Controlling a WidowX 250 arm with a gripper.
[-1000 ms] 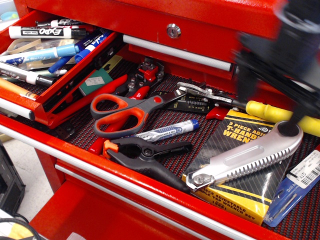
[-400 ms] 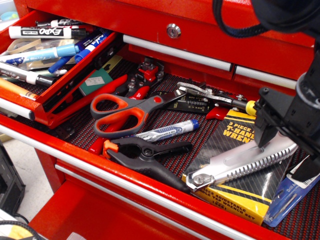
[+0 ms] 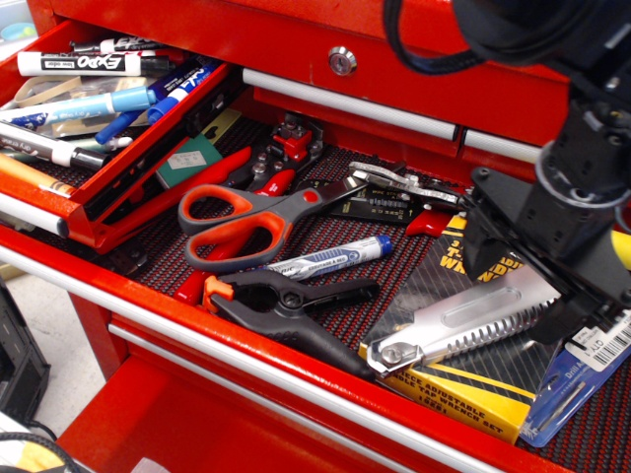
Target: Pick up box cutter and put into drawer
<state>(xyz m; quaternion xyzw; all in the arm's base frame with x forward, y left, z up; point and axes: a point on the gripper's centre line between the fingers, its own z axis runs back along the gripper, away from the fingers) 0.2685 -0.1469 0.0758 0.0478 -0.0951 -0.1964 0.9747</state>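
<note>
Lowered and shifted left since a moment ago, the black gripper [image 3: 537,271] now straddles the box cutter's [image 3: 463,327] wide right end, jaws apart, ready to clamp. Far left, the narrow drawer [image 3: 148,148] of markers waits open.

That box cutter [image 3: 463,326] is bare brushed metal, silvery with a dull sheen and a ridged, saw-like edge. It sits on glossy yellow and black cardboard packaging [image 3: 463,394]. The wide drawer's liner [image 3: 325,232] looks like woven black mesh, rough and matt. The small drawer [image 3: 138,148] is shiny red painted steel. Scissors [image 3: 258,223] have smooth orange plastic handles. The gripper [image 3: 537,251] is matt black.
</note>
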